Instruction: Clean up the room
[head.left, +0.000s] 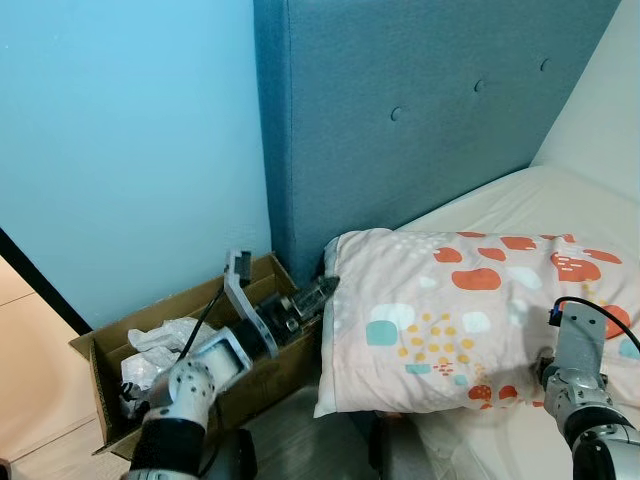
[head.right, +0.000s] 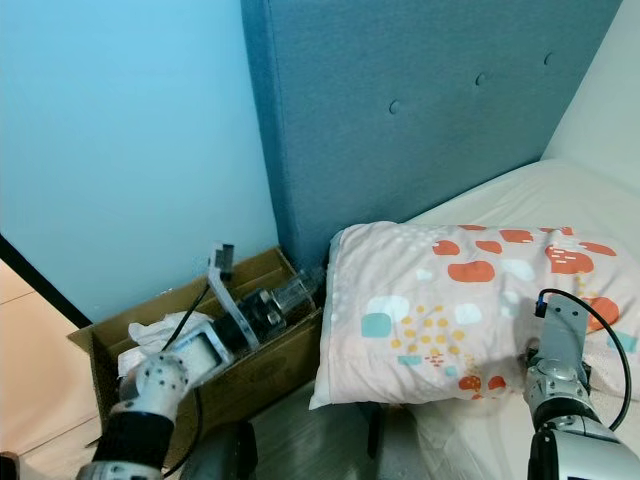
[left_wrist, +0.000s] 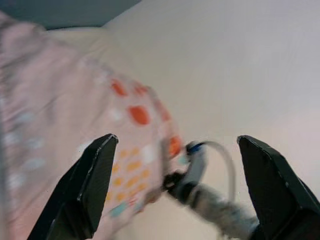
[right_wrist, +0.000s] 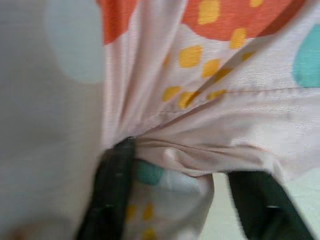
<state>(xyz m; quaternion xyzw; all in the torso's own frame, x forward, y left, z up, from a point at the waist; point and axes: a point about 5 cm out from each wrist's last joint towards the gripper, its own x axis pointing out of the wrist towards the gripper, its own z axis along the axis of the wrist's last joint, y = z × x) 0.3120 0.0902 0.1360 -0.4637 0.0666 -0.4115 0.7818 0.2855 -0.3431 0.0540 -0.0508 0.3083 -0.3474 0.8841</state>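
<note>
A pink pillow with orange, teal and yellow spots lies across the head of the bed, its left end hanging over the mattress edge. My left gripper reaches to the pillow's upper left corner. Its fingers stand wide open with nothing between them. My right arm comes in at the pillow's lower right edge. In the right wrist view the right gripper is open around a bunched fold of the pillow.
An open cardboard box holding crumpled white plastic sits on the floor between the blue wall and the bed. A padded blue headboard rises behind the pillow. White mattress stretches away to the right.
</note>
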